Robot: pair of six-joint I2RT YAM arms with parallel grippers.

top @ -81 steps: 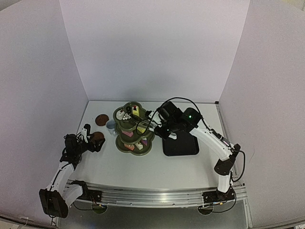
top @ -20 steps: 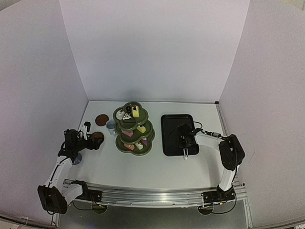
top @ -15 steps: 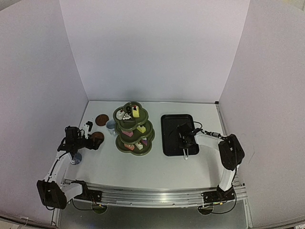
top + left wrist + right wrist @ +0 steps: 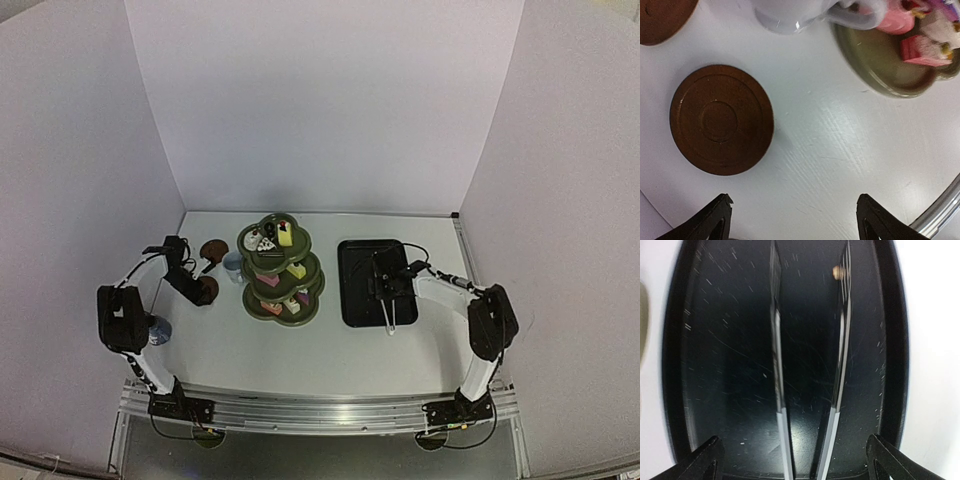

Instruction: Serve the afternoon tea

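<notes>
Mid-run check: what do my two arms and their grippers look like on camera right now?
Both the left arm and right arm have white links between bulky black joint housings, with thin black cables looping alongside. The left gripper and right gripper are black, with blunt wedge-shaped fingertips. No markings are legible.

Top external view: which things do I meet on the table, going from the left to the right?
Small cup → near coaster and far coaster, about level with each other → second cup → three-tier stand → black tray, with the tongs lying on it.
</notes>
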